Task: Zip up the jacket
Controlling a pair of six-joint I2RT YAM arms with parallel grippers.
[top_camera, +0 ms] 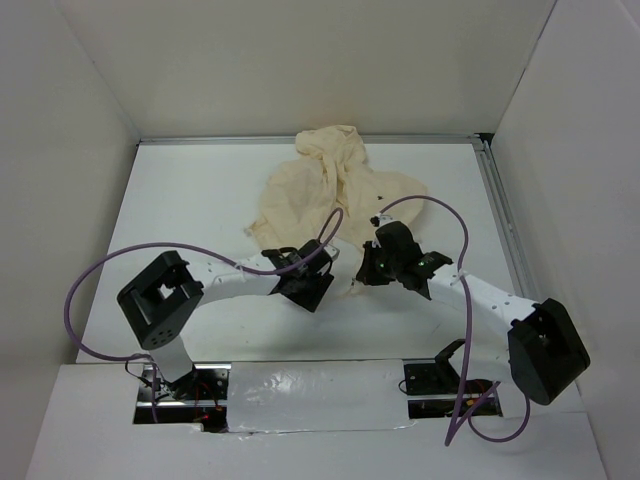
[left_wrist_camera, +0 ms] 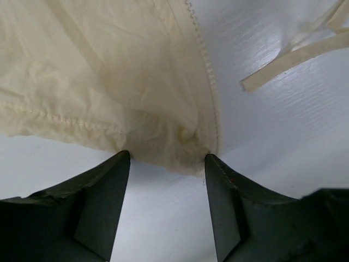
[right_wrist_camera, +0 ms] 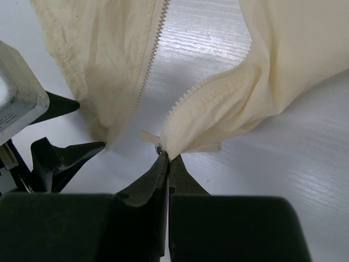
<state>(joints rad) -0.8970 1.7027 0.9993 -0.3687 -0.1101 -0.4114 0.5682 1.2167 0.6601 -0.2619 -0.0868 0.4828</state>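
The jacket [top_camera: 325, 190] lies bunched on the table [top_camera: 200, 200], toward 12 o'clock from its middle, with its open front facing 6 o'clock where both arms meet it. The right gripper [right_wrist_camera: 168, 155] is pinched tight on the bottom tip of one zipper side, right beside a small metal piece [right_wrist_camera: 158, 147] that may be the slider, though it is too small to tell. From that pinch one row of teeth [right_wrist_camera: 202, 87] runs toward 2 o'clock, while the other row [right_wrist_camera: 150, 65] climbs toward 12 o'clock, the two well apart. The left gripper [left_wrist_camera: 167, 159] has its fingers apart, straddling the bottom corner of the other front panel, whose zipper edge [left_wrist_camera: 204, 60] ends just inside the finger at 3 o'clock. The step in hand looks like securing that second corner. To do it well, the left fingers should close low on the tape, next to the last teeth, not on the loose cloth at 9 o'clock, so the end is stiff and easy to aim. Both ends then want bringing together flat and untwisted before any pull; a grip on slack cloth would likely let the end flop aside
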